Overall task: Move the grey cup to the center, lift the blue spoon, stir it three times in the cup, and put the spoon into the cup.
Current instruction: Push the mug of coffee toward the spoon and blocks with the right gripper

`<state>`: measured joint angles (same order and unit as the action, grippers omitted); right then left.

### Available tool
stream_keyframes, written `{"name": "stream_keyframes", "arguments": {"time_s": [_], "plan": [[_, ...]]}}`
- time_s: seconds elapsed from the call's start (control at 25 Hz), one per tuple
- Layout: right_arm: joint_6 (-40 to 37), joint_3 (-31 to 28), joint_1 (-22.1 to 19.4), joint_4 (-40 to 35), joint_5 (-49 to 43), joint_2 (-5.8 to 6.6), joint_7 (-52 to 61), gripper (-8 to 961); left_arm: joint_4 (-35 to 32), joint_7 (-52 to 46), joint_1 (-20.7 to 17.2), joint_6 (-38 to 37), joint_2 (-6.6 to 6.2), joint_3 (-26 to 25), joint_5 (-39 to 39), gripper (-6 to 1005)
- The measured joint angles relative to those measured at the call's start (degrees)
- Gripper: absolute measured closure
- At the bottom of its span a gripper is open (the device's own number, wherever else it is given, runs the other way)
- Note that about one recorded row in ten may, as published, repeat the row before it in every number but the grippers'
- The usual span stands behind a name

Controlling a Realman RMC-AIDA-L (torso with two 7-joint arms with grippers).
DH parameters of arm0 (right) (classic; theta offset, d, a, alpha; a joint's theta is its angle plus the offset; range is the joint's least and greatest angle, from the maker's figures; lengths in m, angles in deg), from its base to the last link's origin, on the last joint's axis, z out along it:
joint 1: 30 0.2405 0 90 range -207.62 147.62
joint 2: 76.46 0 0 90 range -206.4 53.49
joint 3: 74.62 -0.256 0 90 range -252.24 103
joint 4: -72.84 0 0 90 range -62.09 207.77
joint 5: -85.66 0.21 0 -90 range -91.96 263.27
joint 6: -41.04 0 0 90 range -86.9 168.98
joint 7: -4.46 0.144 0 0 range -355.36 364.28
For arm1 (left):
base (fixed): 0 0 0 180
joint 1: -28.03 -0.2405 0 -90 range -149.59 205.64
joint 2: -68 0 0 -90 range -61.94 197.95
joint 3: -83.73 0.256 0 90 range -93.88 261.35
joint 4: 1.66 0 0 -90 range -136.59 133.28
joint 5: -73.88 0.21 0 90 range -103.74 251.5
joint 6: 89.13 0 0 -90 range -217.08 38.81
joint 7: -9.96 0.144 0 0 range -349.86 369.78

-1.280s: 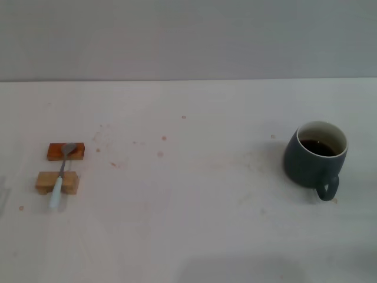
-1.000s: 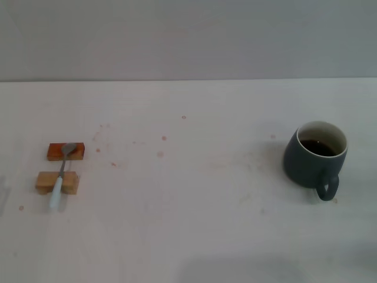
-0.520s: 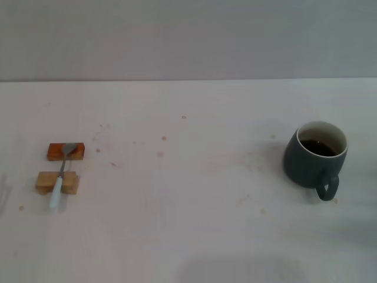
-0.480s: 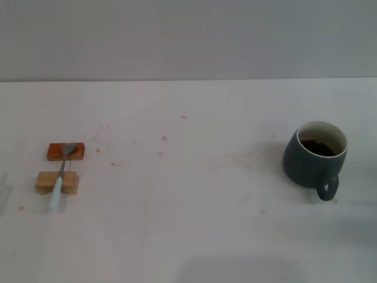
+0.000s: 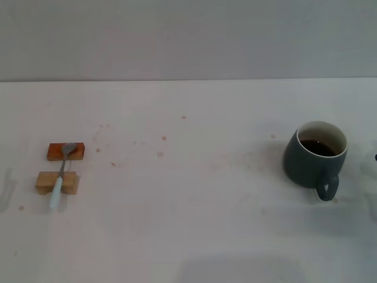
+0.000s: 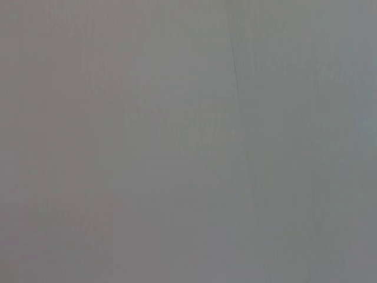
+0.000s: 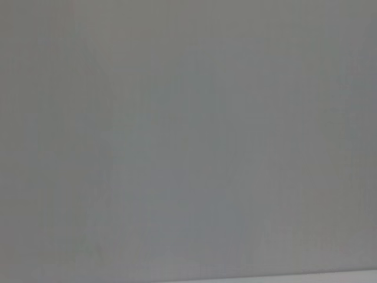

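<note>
The grey cup (image 5: pixel 312 162) stands upright at the right side of the white table (image 5: pixel 188 218), with dark liquid inside and its handle turned toward the front. The blue spoon (image 5: pixel 60 174) lies at the far left, its metal bowl on a reddish wooden block (image 5: pixel 76 152) and its pale blue handle across a light wooden block (image 5: pixel 44 181). A small dark sliver of my right gripper (image 5: pixel 375 157) shows at the right edge, just right of the cup and apart from it. My left gripper is out of view. Both wrist views show only a plain grey surface.
A grey wall (image 5: pixel 188 35) rises behind the table's far edge. Faint reddish specks dot the tabletop between the spoon and the cup. A soft shadow lies at the table's left edge (image 5: pixel 6 186).
A dark sliver has come in at the right edge beside the cup, with a shadow growing under it. The shadow at the left edge has shifted slightly. Cup and spoon have not moved.
</note>
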<state>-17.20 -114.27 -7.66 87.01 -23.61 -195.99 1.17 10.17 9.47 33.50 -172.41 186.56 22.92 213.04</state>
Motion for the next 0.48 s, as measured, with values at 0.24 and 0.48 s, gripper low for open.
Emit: {"name": "stream_keyframes", "arguments": {"time_s": [0.24,0.48], "plan": [[0.8,2.3,0.3,0.7,0.0,0.00,0.0,954,-0.1,0.2,0.7,0.6,0.00,0.0,-0.6,157],[0.9,4.0,0.6,1.7,-0.1,-0.06,0.0,954,-0.1,0.3,1.4,0.8,0.00,0.0,-0.6,161]]}}
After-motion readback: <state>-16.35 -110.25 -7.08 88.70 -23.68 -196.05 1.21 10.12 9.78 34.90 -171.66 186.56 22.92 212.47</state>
